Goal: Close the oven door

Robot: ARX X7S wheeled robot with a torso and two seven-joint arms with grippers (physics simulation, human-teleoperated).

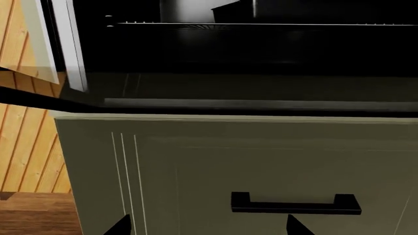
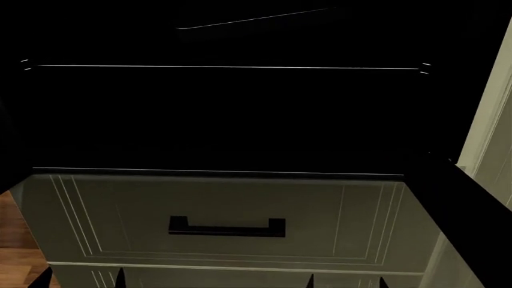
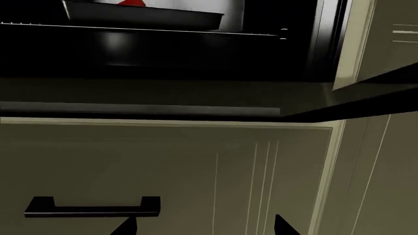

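Left gripper and right gripper: black fingertips spread, empty, below glossy black glass-paned oven door | door hangs flat open over cream panelled drawer | fingers positioned for upward push

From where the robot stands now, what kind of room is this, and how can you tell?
Most likely a home kitchen. An open built-in oven with its oven door folded down, a wire rack carrying a dark baking tray, and a cream panelled drawer with a black handle all suggest it.

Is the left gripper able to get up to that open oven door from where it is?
Probably yes. The left gripper sits low before the cream drawer front, its jaws apart. The oven door hangs open flat just above, with nothing visible between them.
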